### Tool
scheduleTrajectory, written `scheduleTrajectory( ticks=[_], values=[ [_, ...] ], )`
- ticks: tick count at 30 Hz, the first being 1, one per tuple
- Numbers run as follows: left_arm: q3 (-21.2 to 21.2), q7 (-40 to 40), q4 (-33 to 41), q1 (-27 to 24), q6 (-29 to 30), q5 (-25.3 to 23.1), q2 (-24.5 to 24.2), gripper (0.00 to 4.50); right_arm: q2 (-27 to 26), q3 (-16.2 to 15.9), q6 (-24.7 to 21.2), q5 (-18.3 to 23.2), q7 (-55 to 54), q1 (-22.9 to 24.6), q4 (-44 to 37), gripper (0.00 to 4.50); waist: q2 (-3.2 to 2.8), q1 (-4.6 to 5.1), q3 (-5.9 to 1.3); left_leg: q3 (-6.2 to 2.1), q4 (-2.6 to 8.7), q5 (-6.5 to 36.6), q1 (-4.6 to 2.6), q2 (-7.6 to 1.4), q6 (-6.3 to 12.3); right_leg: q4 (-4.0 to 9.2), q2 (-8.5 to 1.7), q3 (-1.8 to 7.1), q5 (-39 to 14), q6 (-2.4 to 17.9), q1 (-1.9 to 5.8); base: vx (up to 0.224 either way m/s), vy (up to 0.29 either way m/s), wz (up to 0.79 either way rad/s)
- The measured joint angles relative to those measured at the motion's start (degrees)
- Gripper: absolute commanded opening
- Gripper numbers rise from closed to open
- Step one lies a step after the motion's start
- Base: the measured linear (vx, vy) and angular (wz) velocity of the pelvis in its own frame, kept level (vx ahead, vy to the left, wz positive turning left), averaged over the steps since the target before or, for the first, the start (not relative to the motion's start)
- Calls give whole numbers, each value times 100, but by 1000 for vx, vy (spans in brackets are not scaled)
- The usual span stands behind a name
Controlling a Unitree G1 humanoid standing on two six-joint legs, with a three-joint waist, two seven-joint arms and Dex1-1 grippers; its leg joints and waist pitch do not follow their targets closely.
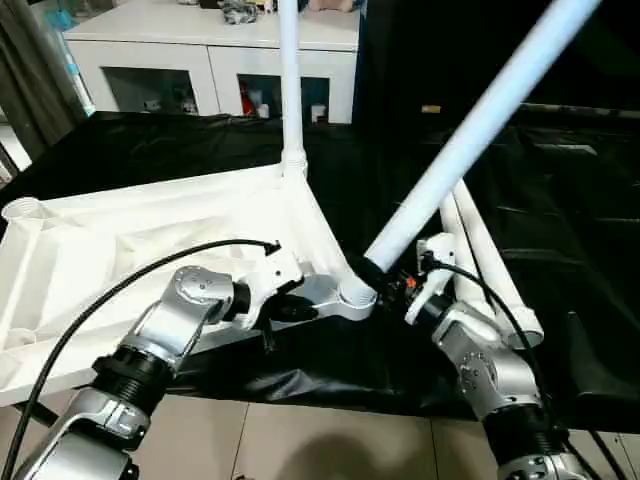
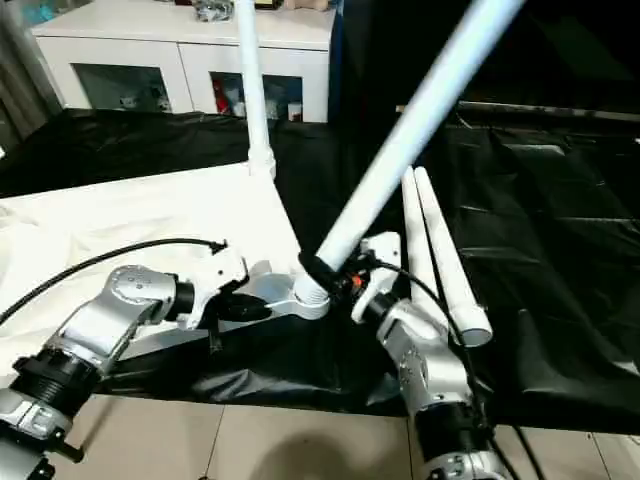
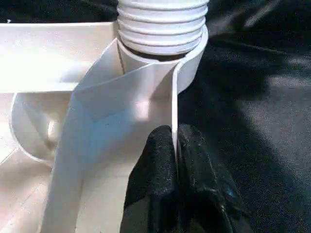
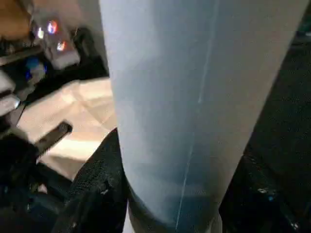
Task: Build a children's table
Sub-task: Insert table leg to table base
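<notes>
Readable text, labels, brands, numbers, signs: none. No lettering can be made out on any surface in the views.

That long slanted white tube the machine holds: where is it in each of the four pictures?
Left eye view: the slanted leg runs from top right down to the near corner socket.
Right eye view: same diagonal, ending at that socket.
Left wrist view: its threaded end sits in the socket.
Right wrist view: its shaft stands between the jaws.
Shared landmark: the socket.
</notes>
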State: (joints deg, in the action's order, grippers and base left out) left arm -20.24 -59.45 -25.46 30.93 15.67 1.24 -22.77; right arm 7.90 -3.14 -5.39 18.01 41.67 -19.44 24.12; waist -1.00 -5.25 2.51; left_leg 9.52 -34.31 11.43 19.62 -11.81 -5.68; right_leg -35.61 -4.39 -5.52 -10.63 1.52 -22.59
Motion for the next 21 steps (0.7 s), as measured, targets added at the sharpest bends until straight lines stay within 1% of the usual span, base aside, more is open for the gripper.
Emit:
scheduleTrajectory(
  ticks=[2, 3, 7, 11, 12, 16, 21],
  values=[
    [-15, 0, -12, 4, -72, -30, 7, 0, 159, -137, -6, -173, 67, -11, -122, 191, 13, 0, -1, 0, 2, 0, 1, 0, 0, 6, 0, 0, -1, -2, 2, 0, 0, 0],
    [-23, 0, -15, 7, -95, -44, 12, 0, 228, -186, -35, -226, 108, -56, -167, 191, 32, 1, -3, 2, 10, 0, 4, 0, 0, 14, 0, 0, -1, -2, 3, 0, 0, 0],
    [-24, 3, -30, 44, -125, -93, 55, 0, 434, -281, -257, -289, 255, -197, -279, 191, 68, 0, 0, 4, 13, -4, 34, -2, 7, 36, 1, -1, 4, -9, -3, 0, 0, 0],
    [-24, 5, -28, 56, -173, -96, 61, 0, 612, -409, -493, -345, 391, -377, -304, 191, 152, 1, 1, 9, 13, -5, 39, -4, 9, 36, 1, 3, 10, -16, -9, 0, 0, 0],
    [-24, 5, -27, 56, -191, -97, 62, 0, 638, -425, -554, -407, 444, -433, -309, 191, 173, 1, -2, 10, 14, -5, 41, -4, 9, 38, 1, 2, 9, -18, -13, 0, 0, 0],
    [-24, 6, 15, 48, -194, -111, 40, 0, 670, -485, -662, -481, 523, -573, -245, 191, 222, 12, -10, 15, 16, -5, 47, -4, 10, 41, 1, 8, 6, -22, -18, 0, 0, 0],
    [-24, -1, 213, -59, -183, -144, -42, 0, 674, -573, -759, -514, 662, -721, -93, 191, 272, 22, -14, 20, 27, -5, 46, -5, 10, 43, 1, 10, 3, -26, -19, 0, 0, 0]
  ],
)
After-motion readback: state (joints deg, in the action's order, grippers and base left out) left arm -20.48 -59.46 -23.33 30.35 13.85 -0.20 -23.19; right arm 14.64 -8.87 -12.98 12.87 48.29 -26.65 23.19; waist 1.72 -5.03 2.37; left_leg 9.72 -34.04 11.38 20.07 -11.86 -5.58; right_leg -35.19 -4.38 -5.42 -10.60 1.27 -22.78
